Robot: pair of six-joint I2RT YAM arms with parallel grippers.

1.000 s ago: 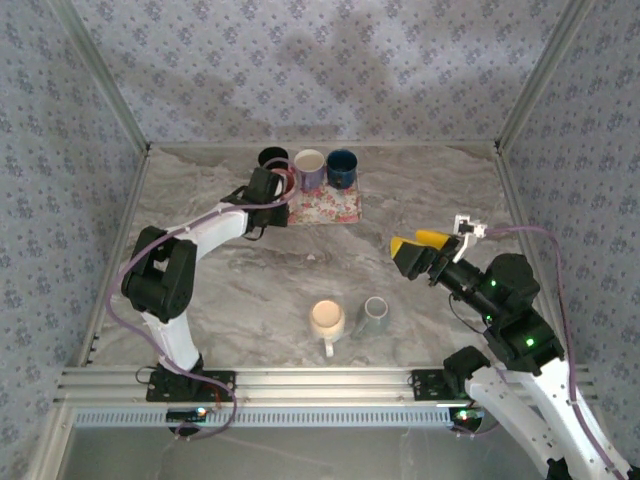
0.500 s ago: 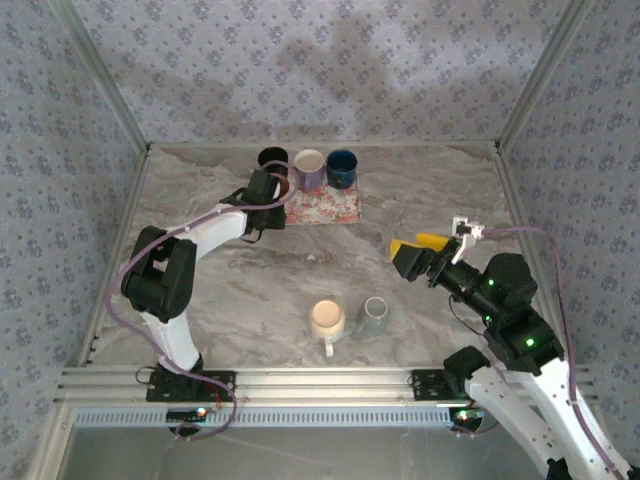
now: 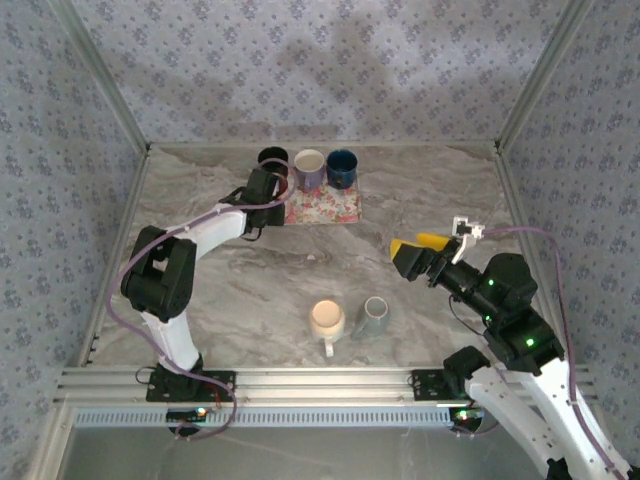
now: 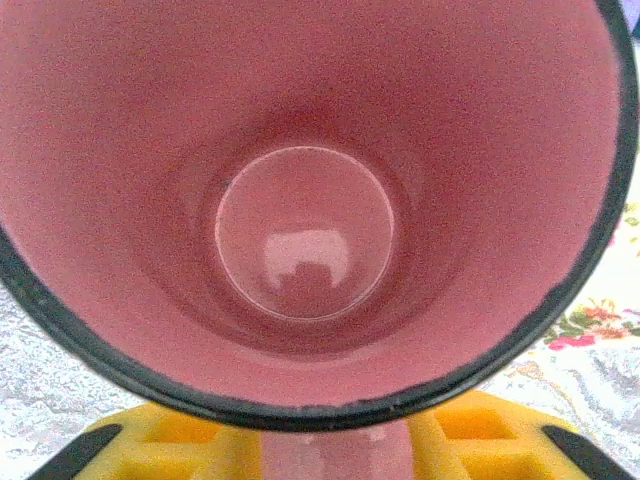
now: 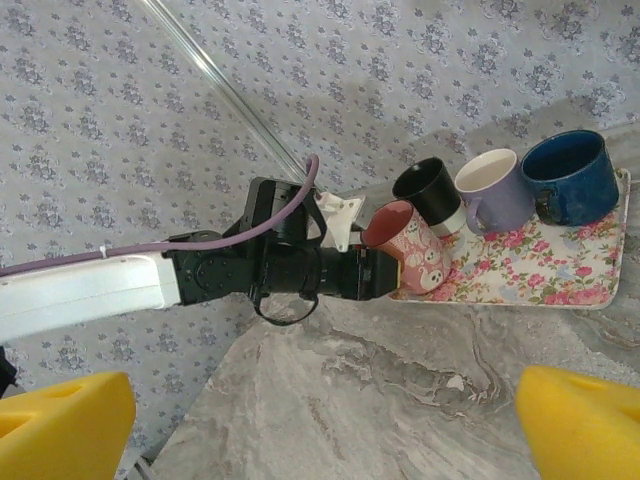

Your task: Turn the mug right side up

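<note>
**Mug tilted at tray end, left pincer letting go of it**

My left wrist view looks straight into the pink mug (image 4: 305, 230). It shows a pink interior and a dark rim. My left pincer (image 4: 335, 450) is at the bottom edge, with its yellow fingers (image 4: 170, 440) set against either side of a pink part of the mug below the rim. No gap is visible, but the pincer is opening to let go of the mug.

My right wrist view supplies the mug's attitude and place. It is tilted, with its mouth toward my left pincer and its base at the left end of the floral tray (image 5: 540, 270), just beside the black mug (image 5: 430, 190). A lilac mug (image 5: 495, 190) and a blue mug (image 5: 570, 175) stand further along the tray. I cannot tell whether the base touches the tray.

The top view adds my right pincer (image 3: 415, 243), with its fingers spread wide, well apart from the tray. A cream mug (image 3: 327, 320) and a grey mug (image 3: 374, 318) sit near the front of the table (image 3: 440, 190), between my arms.
</note>
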